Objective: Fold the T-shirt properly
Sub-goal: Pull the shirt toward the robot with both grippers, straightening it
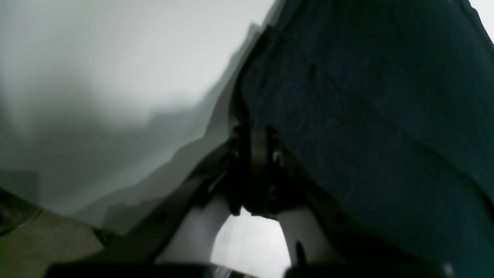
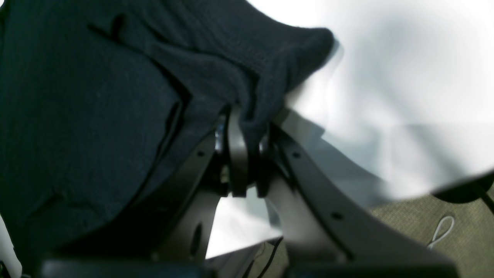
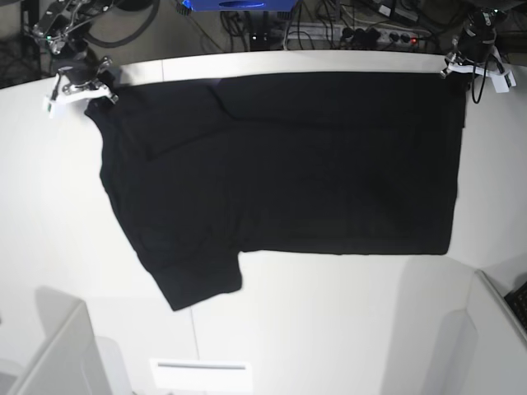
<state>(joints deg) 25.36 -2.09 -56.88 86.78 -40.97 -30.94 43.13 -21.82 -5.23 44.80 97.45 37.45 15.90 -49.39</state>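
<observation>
The black T-shirt point(image 3: 280, 164) lies spread sideways on the white table point(image 3: 346, 321), plain side up, with one sleeve point(image 3: 198, 276) pointing toward the near edge. My left gripper point(image 3: 458, 69) is at the shirt's far right corner, shut on the cloth edge point(image 1: 366, 116); in the left wrist view the fabric runs into the closed jaws of this gripper point(image 1: 252, 135). My right gripper point(image 3: 92, 85) is at the far left corner. It is shut on a bunched fold of the T-shirt point(image 2: 96, 116), which the right wrist view shows pinched in the gripper point(image 2: 247, 127).
Cables and a power strip point(image 3: 370, 33) lie on the floor behind the table's far edge. Grey box walls stand at the near left point(image 3: 58, 354) and near right point(image 3: 494, 329). A white label point(image 3: 202, 372) is at the front edge.
</observation>
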